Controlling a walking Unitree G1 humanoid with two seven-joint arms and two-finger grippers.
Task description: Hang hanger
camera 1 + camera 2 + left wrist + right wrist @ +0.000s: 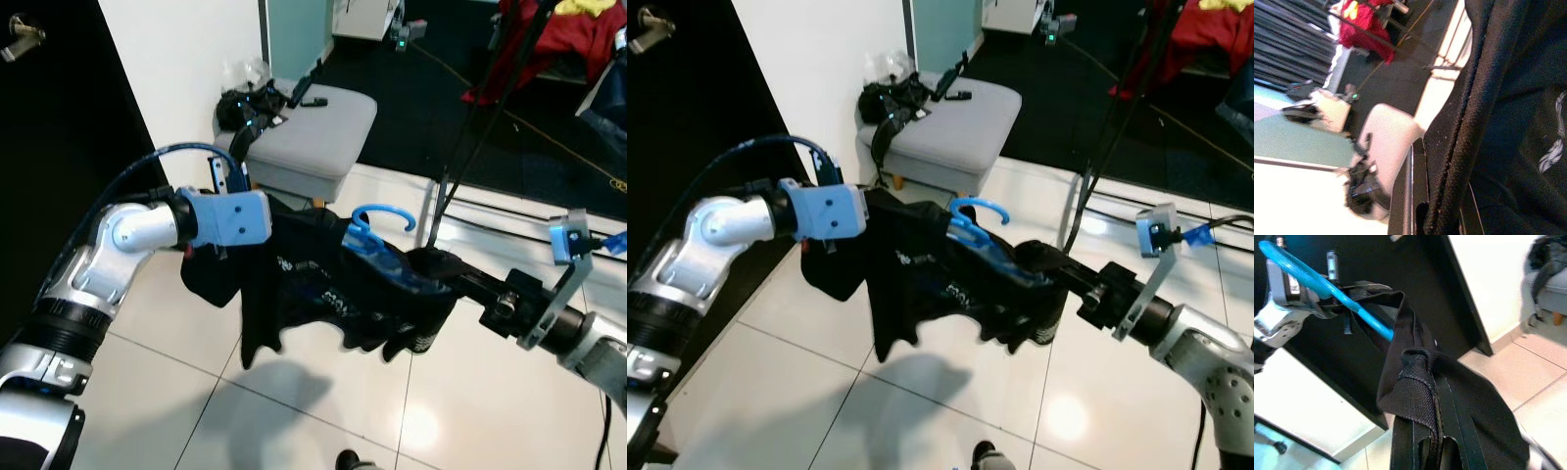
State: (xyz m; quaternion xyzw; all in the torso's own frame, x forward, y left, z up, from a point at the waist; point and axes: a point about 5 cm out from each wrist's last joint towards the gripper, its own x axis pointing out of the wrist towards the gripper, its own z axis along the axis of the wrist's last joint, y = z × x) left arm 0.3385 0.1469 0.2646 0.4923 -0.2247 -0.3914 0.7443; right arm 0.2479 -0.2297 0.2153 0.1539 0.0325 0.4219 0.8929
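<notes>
White-tiled floor [323, 431], grey stool [313, 127] at 12 o'clock | left gripper [279, 230] and right gripper [446, 274] each pinching black printed T-shirt [323, 294] carrying blue plastic hanger [377, 230], held mid-air | hanging pending: dark garment rack [490, 108] at 2 o'clock, well apart.

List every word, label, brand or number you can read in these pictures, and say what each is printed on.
None can be read.
Pale print on the black garment: blurred, illegible.
White mark on the same garment in the left wrist view: too blurred to read.
</notes>
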